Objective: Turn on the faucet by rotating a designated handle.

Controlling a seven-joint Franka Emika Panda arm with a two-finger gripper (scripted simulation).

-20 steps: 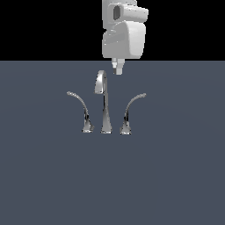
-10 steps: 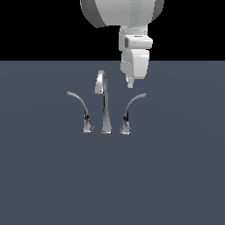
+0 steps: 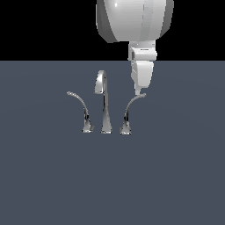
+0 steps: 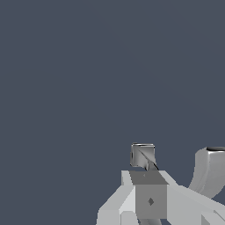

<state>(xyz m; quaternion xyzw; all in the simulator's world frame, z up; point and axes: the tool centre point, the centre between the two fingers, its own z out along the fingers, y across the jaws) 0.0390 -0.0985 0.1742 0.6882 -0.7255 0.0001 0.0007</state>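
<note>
Chrome faucet (image 3: 104,103) is standing mid-surface on the gray floor (image 3: 112,184), well apart from every edge. Gripper (image 3: 140,92) is hanging nose-down over the handle (image 3: 131,110), fingertip prob. touching its rightward tip, w/ the spout (image 3: 103,102) just beside. Can't tell if jaws are parted or closed.

Small shiny chrome faucet (image 3: 104,107) stands upright on the grey surface; its thin curved chrome lever handle (image 3: 130,110) arches toward the exterior view's right.

Arm hangs vertical, gripper (image 3: 139,91) pointing down.
</note>
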